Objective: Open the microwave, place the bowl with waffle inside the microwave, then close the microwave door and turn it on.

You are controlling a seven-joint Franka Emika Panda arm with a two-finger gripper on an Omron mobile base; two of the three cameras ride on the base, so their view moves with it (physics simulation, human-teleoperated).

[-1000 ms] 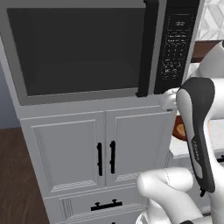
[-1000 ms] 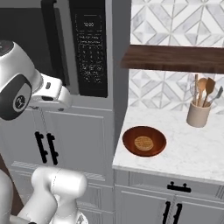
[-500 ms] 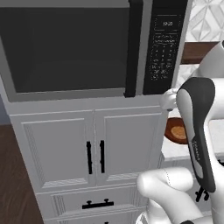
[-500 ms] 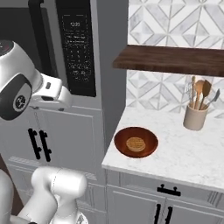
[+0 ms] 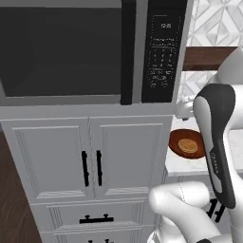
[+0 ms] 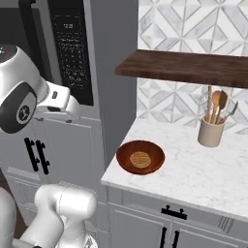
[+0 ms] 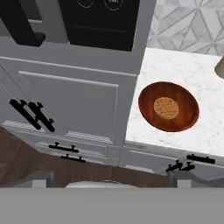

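I am looking over the white arm from the base as it is rising close to the cameras, its end effector (image 7: 109, 181) hanging in the air with its fingers spread wide and gripping nothing, well apart from everything in the kitchen. Just beyond it, the grey cabinet doors (image 5: 90, 161) with short black handles are standing shut under the oven unit. To their right, the bowl with waffle (image 6: 140, 157) is sitting on the marble table (image 6: 203, 169), near the front corner beside the tall cabinet, the golden waffle lying flat in its middle. Above the cabinets, the microwave (image 5: 95, 52) is waiting with the microwave door (image 5: 61, 50) shut, its long black bar handle (image 5: 128, 52) running upright next to the black keypad panel (image 5: 163, 50). Farther back on the table, a cream utensil holder (image 6: 211, 131) with wooden spoons is standing against the patterned tile wall, beneath a dark wooden shelf (image 6: 189, 68).
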